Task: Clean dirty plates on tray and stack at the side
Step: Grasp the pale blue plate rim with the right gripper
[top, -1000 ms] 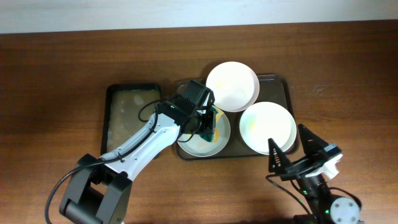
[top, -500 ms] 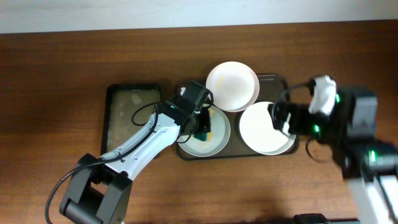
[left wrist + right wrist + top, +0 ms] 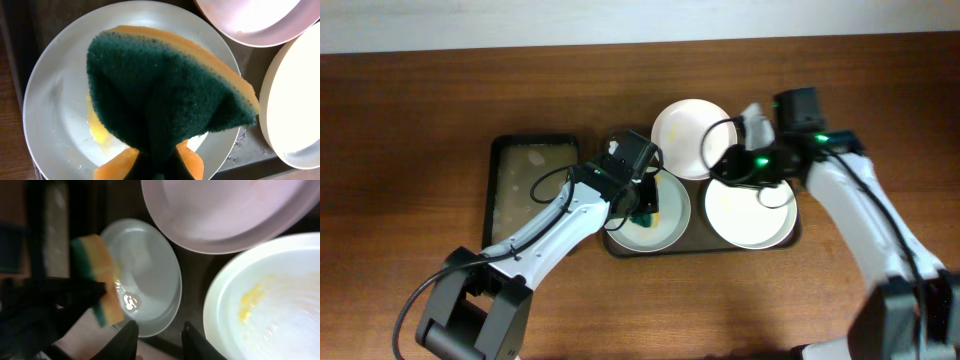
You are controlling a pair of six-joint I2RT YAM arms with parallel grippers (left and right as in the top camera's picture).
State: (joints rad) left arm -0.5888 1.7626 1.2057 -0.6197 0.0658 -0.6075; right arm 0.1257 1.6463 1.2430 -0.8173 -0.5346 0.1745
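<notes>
Three white plates lie on the dark brown tray (image 3: 772, 128). My left gripper (image 3: 646, 196) is shut on a green and orange sponge (image 3: 165, 95), held above the left plate (image 3: 55, 115), which has a yellow smear (image 3: 100, 131). The top plate (image 3: 693, 138) lies beside the other two. The right plate (image 3: 750, 212) carries a yellow smear (image 3: 250, 300). My right gripper (image 3: 159, 340) hovers over the tray between the left and right plates, open, its fingers (image 3: 128, 337) a modest gap apart with nothing between them.
A smaller black tray (image 3: 530, 150) with a wet-looking bottom sits left of the brown tray. Bare wooden table surrounds both trays. My left arm (image 3: 560, 225) crosses from the front left over the brown tray's left edge.
My right arm swung from the table's front right up over the tray, and its jaws narrowed. The left gripper with the sponge barely moved above the left plate.
</notes>
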